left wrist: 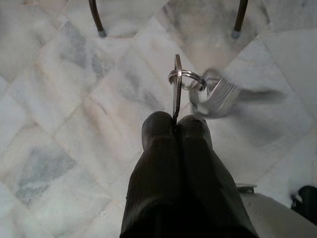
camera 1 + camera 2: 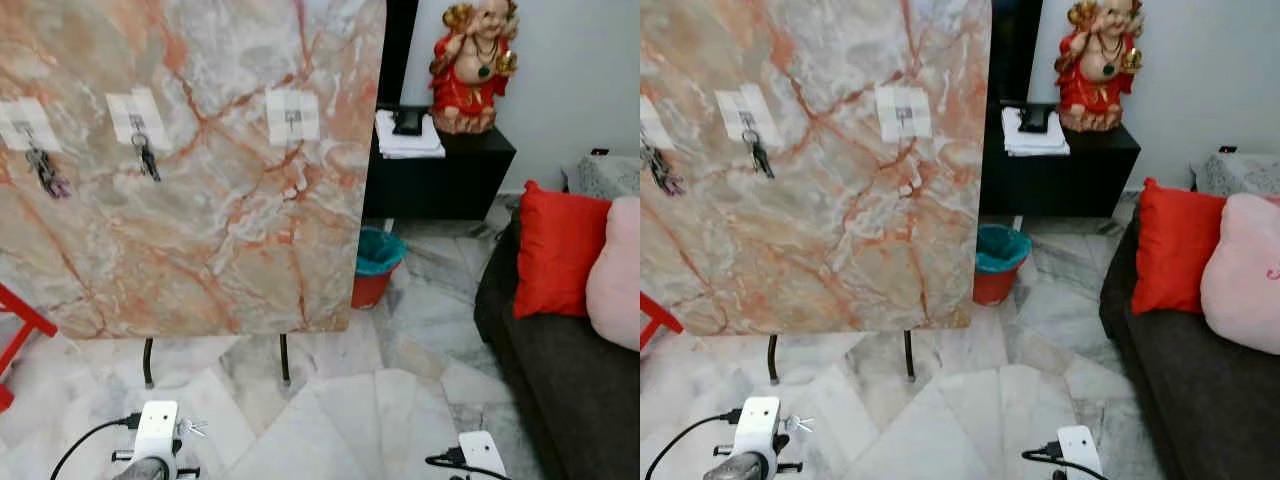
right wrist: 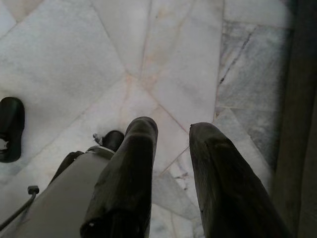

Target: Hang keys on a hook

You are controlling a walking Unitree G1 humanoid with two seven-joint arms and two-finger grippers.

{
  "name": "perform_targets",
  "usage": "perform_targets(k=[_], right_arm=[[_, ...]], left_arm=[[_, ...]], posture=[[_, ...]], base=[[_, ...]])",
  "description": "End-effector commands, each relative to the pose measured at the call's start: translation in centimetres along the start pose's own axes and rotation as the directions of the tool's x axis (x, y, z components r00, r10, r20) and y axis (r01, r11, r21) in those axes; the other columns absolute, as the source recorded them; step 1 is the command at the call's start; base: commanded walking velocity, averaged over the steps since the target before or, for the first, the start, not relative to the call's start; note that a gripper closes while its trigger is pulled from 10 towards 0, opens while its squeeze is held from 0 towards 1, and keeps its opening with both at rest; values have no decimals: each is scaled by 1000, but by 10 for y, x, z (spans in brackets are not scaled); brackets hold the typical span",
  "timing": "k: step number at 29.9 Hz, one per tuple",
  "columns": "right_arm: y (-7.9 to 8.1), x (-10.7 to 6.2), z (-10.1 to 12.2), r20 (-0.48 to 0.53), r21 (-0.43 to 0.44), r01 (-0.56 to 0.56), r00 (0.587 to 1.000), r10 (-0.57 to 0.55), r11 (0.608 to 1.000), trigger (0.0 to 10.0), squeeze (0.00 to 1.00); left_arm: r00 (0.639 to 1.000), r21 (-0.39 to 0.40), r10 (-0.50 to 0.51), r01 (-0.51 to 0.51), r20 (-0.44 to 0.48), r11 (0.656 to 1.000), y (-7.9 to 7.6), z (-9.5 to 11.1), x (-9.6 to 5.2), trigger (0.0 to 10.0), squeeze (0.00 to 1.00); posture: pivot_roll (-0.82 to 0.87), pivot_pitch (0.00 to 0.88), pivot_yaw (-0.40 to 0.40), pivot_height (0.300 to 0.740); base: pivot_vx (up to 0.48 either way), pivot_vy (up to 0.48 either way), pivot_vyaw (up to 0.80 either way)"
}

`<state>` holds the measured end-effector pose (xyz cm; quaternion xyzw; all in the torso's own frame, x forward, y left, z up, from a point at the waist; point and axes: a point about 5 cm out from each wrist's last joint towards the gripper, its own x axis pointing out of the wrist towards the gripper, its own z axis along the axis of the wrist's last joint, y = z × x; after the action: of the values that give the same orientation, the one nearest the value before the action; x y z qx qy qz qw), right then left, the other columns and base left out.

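Marble-patterned, the upright pink-and-grey board (image 2: 200, 200) is fitted with three white-taped hooks: the left hook (image 2: 25, 125) and the middle hook (image 2: 137, 118) are each hung with one dark key bunch, while the right hook (image 2: 292, 117) is bare. A silver key bunch on a ring (image 1: 198, 87) is pinched at one flat key by the left claw (image 1: 176, 124), fingers pressed together, high above the marble floor (image 2: 380, 400). The right claw (image 3: 171, 131) is held empty, its two fingers parted.
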<state>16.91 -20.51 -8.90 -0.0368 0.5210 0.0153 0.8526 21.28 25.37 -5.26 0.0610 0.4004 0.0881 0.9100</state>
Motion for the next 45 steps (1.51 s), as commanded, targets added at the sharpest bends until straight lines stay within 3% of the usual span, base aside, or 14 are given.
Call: perform_targets(k=[1,6,10,14,23,27,30,32,37,40,45], right_arm=[[1,0,2,6,-1,-3,1000,3,1000,10000,0],[1,0,2,0,-12,0,1000,0,1000,10000,0],[1,0,1,0,-12,2,1000,-2,1000,10000,0],[1,0,1,0,-12,-1,1000,1,1000,10000,0],[2,0,-1,-2,-16,-6,1000,6,1000,10000,0],[1,0,-3,-6,-17,-6,1000,6,1000,10000,0],[1,0,-4,-7,-17,-6,1000,6,1000,10000,0],[1,0,-5,-7,-17,-6,1000,6,1000,10000,0],[2,0,-4,-7,-15,-7,1000,7,1000,10000,0],[4,0,-3,-3,-11,-9,1000,9,1000,10000,0],[5,1,-2,-1,-11,-9,1000,9,1000,10000,0]], left_arm=[[1000,-5,8,-8,28,1000,4,8,1,10000,0],[996,-4,1,-1,93,1000,6,25,3,10000,0],[982,8,0,-1,190,1000,6,50,4,10000,0],[959,20,0,-6,282,1000,2,76,4,10000,0],[907,55,-12,-12,421,998,-2,108,-2,10000,0],[861,83,-26,-19,508,996,-8,129,-10,10000,0],[850,91,-27,-25,527,996,-10,133,-12,10000,0],[811,110,-40,-31,584,993,-17,148,-19,10000,0],[778,130,-54,-36,626,991,-22,160,-26,10000,0],[718,130,-66,-35,693,991,-30,176,-41,10000,0],[668,161,-98,-33,738,986,-42,191,-55,10000,0]], posture=[[150,0,-74,740],[147,0,-73,740],[149,0,-73,740],[150,0,-69,740],[153,0,-63,740],[155,0,-64,740],[155,0,-65,740],[156,0,-67,740],[153,0,-73,740],[154,0,-78,740],[160,0,-83,740]], base=[[259,0,0],[284,0,0],[320,0,0],[326,0,0],[327,0,0],[330,0,0],[328,0,0],[294,0,0],[55,0,0],[0,0,0],[0,0,0]])
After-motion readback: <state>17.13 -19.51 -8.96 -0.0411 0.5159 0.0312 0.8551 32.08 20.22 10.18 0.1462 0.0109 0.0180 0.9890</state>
